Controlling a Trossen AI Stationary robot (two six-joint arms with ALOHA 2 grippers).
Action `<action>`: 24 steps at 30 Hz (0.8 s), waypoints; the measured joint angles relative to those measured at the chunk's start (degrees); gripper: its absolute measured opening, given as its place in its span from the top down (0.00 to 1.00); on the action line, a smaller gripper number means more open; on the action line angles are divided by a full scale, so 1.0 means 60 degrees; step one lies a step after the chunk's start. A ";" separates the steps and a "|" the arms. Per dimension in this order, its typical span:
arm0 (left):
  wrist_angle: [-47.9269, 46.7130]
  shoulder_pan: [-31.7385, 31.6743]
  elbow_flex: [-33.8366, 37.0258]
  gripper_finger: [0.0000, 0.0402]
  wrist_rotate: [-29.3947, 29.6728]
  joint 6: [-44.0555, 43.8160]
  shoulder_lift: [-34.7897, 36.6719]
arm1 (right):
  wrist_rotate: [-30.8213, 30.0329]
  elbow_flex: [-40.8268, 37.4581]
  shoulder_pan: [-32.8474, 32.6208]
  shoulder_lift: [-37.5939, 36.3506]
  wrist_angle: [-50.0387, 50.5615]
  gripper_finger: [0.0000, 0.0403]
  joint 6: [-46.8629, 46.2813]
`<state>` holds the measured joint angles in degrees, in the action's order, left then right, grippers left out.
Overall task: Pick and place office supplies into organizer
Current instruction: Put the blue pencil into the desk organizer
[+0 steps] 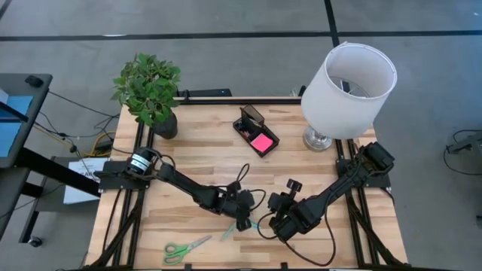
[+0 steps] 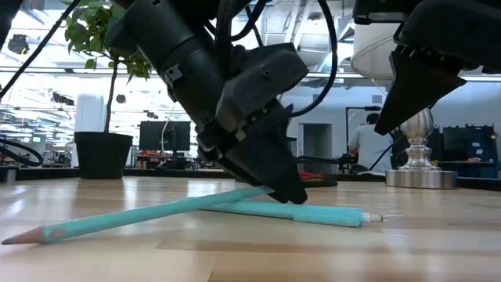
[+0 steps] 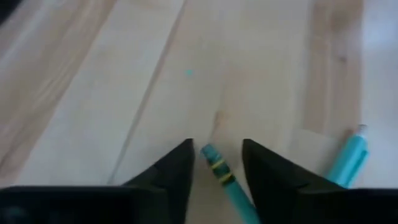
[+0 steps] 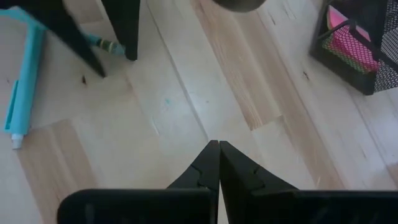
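Note:
A teal pencil [image 2: 133, 218] lies slanted, its sharpened tip on the table and its banded blunt end [image 3: 216, 167] raised between the fingers of my left gripper [image 3: 217, 155], which is open and low over the table's near middle [image 1: 242, 221]. A teal pen [image 2: 313, 212] lies flat just behind the pencil. My right gripper [image 4: 217, 146] is shut and empty, hovering to the right of the left one [image 1: 273, 203]. Green-handled scissors [image 1: 187, 248] lie near the table's near edge. The black organizer [image 1: 250, 120] stands farther back, with a pink pad [image 1: 262, 143] in its tray. My left gripper comes down slanting from above, one finger on each side of the pencil's banded blunt end [image 3: 216, 167]. The gap between the fingers is wider than the pencil. Whether a finger touches it I cannot tell. The pencil's tip [image 2: 9, 239] rests on the table.
A white lamp [image 1: 348, 83] stands at the far right corner and a potted plant [image 1: 151, 90] at the far left. Bare wood lies between the grippers and the organizer. A person [image 2: 366, 145] stands in the room behind the table.

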<state>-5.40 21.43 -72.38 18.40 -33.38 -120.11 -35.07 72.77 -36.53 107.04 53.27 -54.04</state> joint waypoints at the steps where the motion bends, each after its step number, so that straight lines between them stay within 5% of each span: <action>1: -0.0089 0.0000 0.0000 0.71 0.0076 -0.0004 0.0000 | 0.0004 0.0000 -0.0010 0.0000 0.0002 1.00 0.0000; 6: -0.0011 -0.0073 0.0007 0.96 0.0227 0.0011 0.0028 | 0.0011 0.0000 -0.0040 0.0000 0.0001 1.00 0.0000; 18: -0.2123 -0.0536 -0.1968 0.99 0.1988 0.3305 0.1628 | -0.0103 0.0000 -0.0449 0.0000 0.0005 1.00 -0.0374; 24: -0.1160 -0.1654 -0.2740 0.99 0.2474 0.5628 0.2582 | -0.0061 -0.0023 -0.1099 0.0000 -0.0037 1.00 -0.2204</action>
<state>-12.36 11.51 -88.82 33.25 0.38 -104.63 -35.44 72.64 -43.12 107.04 53.05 -67.27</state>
